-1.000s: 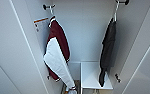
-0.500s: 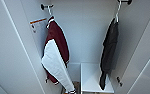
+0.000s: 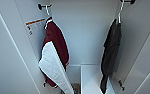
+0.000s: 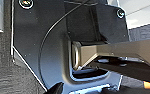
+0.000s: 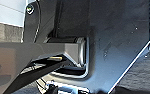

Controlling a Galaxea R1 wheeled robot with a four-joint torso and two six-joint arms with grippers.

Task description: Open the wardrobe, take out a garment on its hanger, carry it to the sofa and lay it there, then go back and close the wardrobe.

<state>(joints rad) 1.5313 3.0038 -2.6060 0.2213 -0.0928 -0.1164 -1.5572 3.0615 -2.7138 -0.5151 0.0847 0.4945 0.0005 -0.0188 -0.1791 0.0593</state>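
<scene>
Two garments (image 3: 111, 50) in open wardrobe (image 3: 86, 32)

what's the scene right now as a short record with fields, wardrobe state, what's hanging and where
wardrobe: open, white interior in the head view
black garment: hangs on the right side, plain and dark
its hanger: thin, white, hooked on a dark rail end at the top right
maroon garment with white panel: hangs on the left side on its own white hanger
label: white sheet with an orange stripe on the left inner wall
white shelf box: low inside, between the two garments
</scene>
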